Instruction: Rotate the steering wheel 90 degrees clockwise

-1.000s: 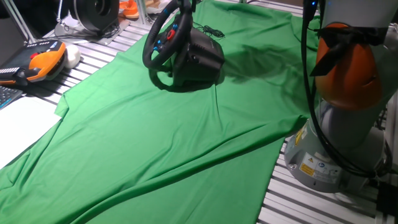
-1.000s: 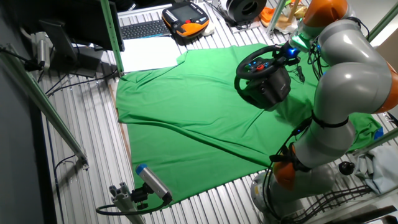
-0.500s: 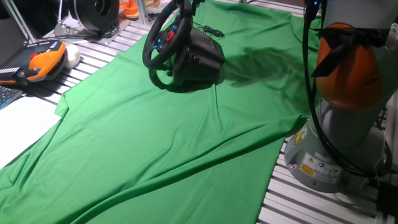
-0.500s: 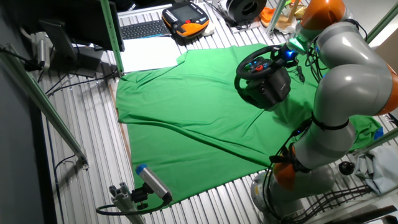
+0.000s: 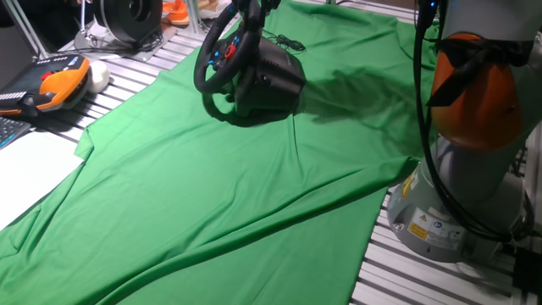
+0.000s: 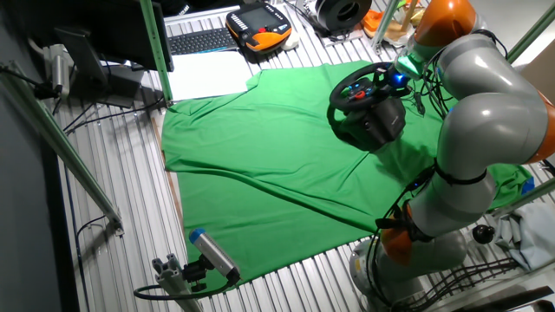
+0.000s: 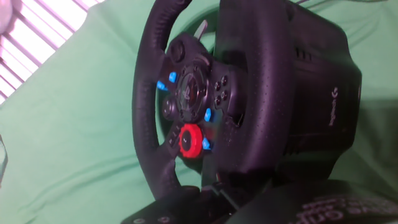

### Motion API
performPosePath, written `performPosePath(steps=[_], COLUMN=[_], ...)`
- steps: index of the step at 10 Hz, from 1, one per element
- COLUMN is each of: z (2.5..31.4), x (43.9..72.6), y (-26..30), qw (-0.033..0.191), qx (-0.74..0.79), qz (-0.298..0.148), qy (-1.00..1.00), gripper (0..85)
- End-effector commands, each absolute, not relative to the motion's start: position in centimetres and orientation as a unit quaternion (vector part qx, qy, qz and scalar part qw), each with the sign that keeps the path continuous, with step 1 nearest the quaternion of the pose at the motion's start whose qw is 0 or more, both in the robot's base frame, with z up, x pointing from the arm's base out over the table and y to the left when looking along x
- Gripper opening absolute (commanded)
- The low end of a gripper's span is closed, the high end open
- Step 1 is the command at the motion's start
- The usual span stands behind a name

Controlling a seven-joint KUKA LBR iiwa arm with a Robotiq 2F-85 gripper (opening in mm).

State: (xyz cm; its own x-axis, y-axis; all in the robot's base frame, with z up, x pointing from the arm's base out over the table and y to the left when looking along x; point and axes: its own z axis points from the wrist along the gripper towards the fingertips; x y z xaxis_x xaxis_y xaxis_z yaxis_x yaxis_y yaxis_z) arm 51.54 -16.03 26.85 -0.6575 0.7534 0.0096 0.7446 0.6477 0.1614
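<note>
The black steering wheel (image 5: 222, 52) stands tilted on its bulky black box base (image 5: 279, 78) at the far end of the green cloth (image 5: 212, 186). It also shows in the other fixed view (image 6: 355, 92). My gripper (image 5: 251, 7) is at the top of the rim, with a blue light on the hand (image 6: 392, 76). In the hand view the hub (image 7: 189, 93) shows blue buttons and a red dial. The near part of the rim runs down into my gripper (image 7: 242, 186), which is part open. The fingertips themselves are mostly hidden.
An orange-and-black teach pendant (image 5: 55, 85) and a white sheet (image 5: 25, 169) lie left of the cloth. A round black-and-silver device (image 5: 127, 17) stands at the back left. A black cable (image 5: 288, 41) lies behind the base. The arm's pedestal (image 5: 449, 203) stands at the right.
The hand has shifted slightly to the left along the top of the wheel. The wheel's base has not moved.
</note>
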Motion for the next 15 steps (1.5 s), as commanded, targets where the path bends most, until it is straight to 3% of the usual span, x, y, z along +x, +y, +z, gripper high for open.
performPosePath(steps=[1,10,15], z=[26.9,26.2,25.9], x=[51.5,51.2,51.0], y=[-16.0,-14.2,-13.2], qw=[0.030,0.037,0.061], qx=[0.414,0.452,0.470], qz=[0.076,0.076,0.073], qy=[0.907,0.888,0.878], gripper=[0.0,0.0,0.0])
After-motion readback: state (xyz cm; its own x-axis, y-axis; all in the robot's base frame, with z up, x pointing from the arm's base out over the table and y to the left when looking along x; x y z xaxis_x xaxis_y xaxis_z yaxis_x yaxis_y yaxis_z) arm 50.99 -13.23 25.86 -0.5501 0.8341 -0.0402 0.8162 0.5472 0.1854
